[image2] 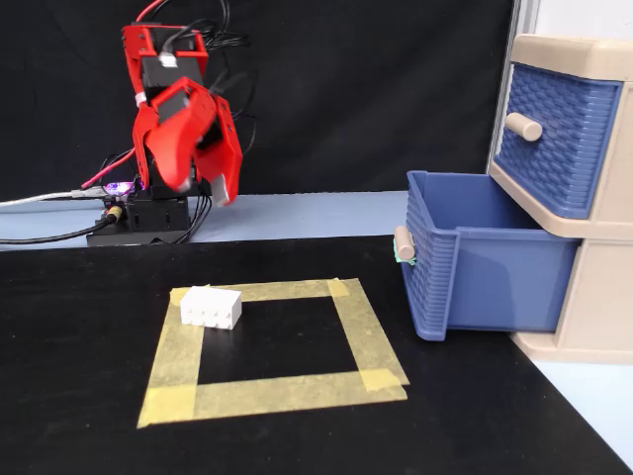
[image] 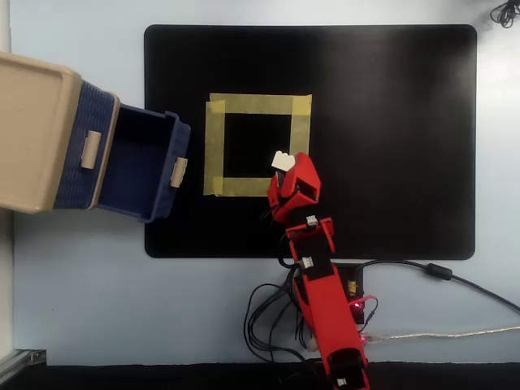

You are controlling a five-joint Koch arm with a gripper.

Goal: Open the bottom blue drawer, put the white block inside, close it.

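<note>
**One drawer open, one brick waiting under my gripper**

From my remote station I see the red arm raised above the black mat (image2: 89, 396), its gripper (image2: 203, 183) hanging in the air with the jaws spread apart and nothing between them. The fingertips look blurred in the fixed view. The white block (image2: 211, 308) lies well below the gripper on a corner of the yellow tape square (image2: 371, 341), studs sideways, untouched. In the overhead view the gripper (image: 283, 177) partly covers the white block (image: 281, 160), so only one end of the brick shows past the red housing. The bottom blue drawer (image2: 485, 262) stands pulled out, well off to the gripper's right in the fixed view, its beige handle (image2: 403, 243) facing the tape square and its inside bare. Above it the upper blue drawer (image2: 554, 124) sits closed in the beige cabinet (image: 32, 130).
</note>
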